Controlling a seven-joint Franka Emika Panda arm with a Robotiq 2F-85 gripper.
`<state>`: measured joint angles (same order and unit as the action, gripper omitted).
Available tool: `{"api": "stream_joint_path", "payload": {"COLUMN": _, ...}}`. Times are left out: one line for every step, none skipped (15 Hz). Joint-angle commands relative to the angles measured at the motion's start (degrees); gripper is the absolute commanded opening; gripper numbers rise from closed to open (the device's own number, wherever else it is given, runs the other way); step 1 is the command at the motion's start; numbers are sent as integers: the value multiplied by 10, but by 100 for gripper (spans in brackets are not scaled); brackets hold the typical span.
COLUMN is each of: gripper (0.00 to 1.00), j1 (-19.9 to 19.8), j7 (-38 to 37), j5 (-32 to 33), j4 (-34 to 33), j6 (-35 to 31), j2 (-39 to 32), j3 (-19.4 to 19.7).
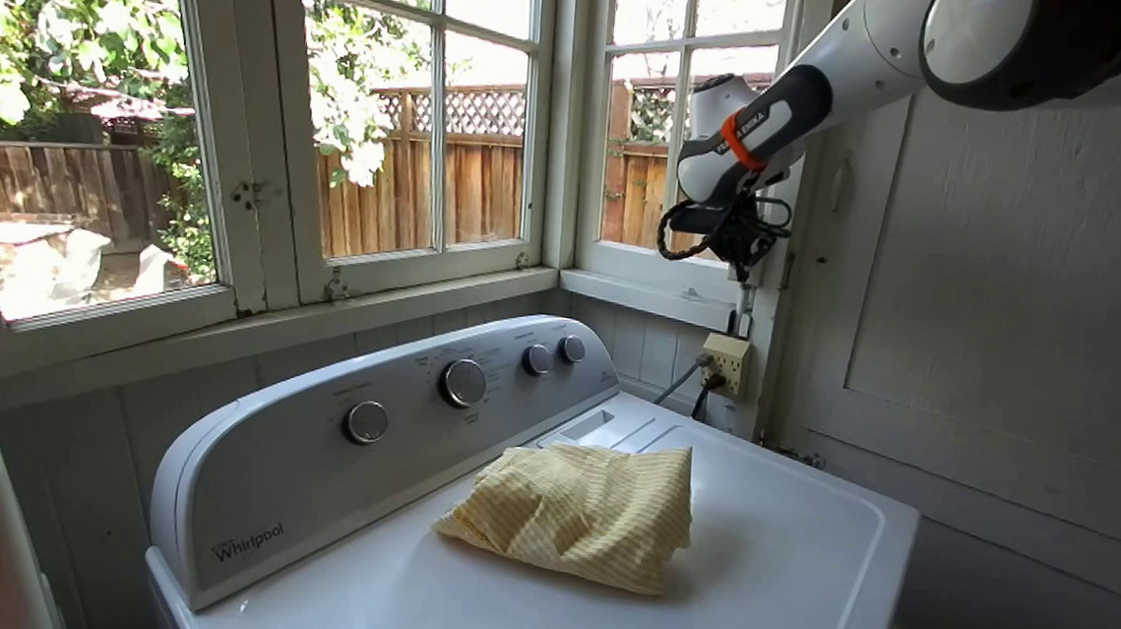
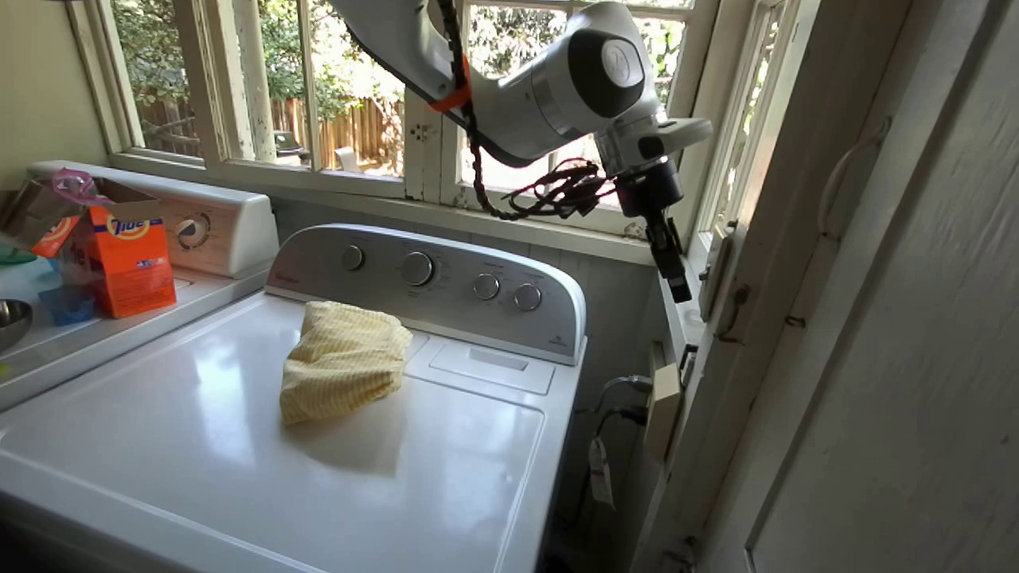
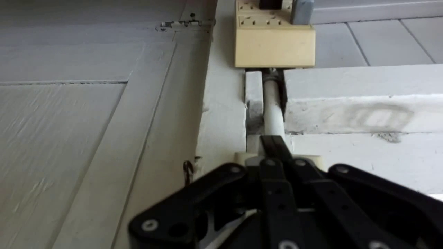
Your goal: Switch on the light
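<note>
Progress: positioning appears nearly complete; actuation is not confirmed. In an exterior view, the light switch (image 2: 716,274), a cream box, is mounted above the multi-socket outlet (image 2: 662,410), and the gripper (image 2: 679,290) ends near the switch, seemingly apart from it. Gripper jaws stand together, with nothing visible between them. In the wrist view they mask most of the switch; contact cannot be verified. The light itself is out of view, so its state cannot be read. Remaining, by judgement: advance to the switch, operate it, verify illumination, retract.

Containers: the orange detergent box (image 2: 134,267) is unsealed; a pink translucent item (image 2: 73,187) sits at its top, whether inside cannot be told. Contents of the blue tub (image 2: 68,305) and the metal bowl (image 2: 11,322) are not discernible
</note>
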<state>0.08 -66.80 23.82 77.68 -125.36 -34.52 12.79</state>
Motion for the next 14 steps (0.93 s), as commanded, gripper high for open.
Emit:
{"api": "stream_joint_path", "payload": {"gripper": 0, "j1": -2, "j7": 48, "j5": -42, "j4": 8, "j6": 45, "j2": 21, "j3": -12}}
{"api": "stream_joint_path", "payload": {"gripper": 0, "j1": -5, "j7": 84, "j5": -56, "j4": 27, "j6": 54, "j2": 45, "j3": -23}}
{"api": "stream_joint_path", "payload": {"gripper": 0, "j1": -7, "j7": 109, "j5": -67, "j4": 34, "j6": 63, "j2": 56, "j3": -29}}
{"api": "stream_joint_path", "payload": {"gripper": 1, "j1": -6, "j7": 141, "j5": -73, "j4": 45, "j6": 78, "j2": 73, "j3": -33}}
{"api": "stream_joint_path", "payload": {"gripper": 26, "j1": -7, "j7": 171, "j5": -81, "j4": 53, "j6": 91, "j2": 88, "j3": -38}}
{"api": "stream_joint_path", "payload": {"gripper": 27, "j1": -8, "j7": 203, "j5": -85, "j4": 68, "j6": 98, "j2": 108, "j3": -41}}
{"api": "stream_joint_path", "payload": {"gripper": 33, "j1": -5, "j7": 224, "j5": -84, "j4": 77, "j6": 108, "j2": 124, "j3": -42}}
{"api": "stream_joint_path", "payload": {"gripper": 40, "j1": -7, "j7": 258, "j5": -89, "j4": 97, "j6": 112, "j2": 147, "j3": -47}}
{"api": "stream_joint_path", "payload": {"gripper": 49, "j1": -6, "j7": 286, "j5": -88, "j4": 114, "j6": 116, "j2": 167, "j3": -50}}
{"api": "stream_joint_path", "payload": {"gripper": 55, "j1": -6, "j7": 317, "j5": -86, "j4": 138, "j6": 110, "j2": 190, "j3": -52}}
{"api": "stream_joint_path", "payload": {"gripper": 64, "j1": -7, "j7": 347, "j5": -85, "j4": 156, "j6": 105, "j2": 209, "j3": -54}}
{"api": "stream_joint_path", "payload": {"gripper": 71, "j1": -11, "j7": 379, "j5": -85, "j4": 181, "j6": 91, "j2": 229, "j3": -55}}
{"api": "stream_joint_path", "payload": {"gripper": 77, "j1": -13, "j7": 411, "j5": -91, "j4": 198, "j6": 89, "j2": 247, "j3": -57}}
{"api": "stream_joint_path", "payload": {"gripper": 86, "j1": -17, "j7": 444, "j5": -99, "j4": 217, "j6": 88, "j2": 264, "j3": -58}}
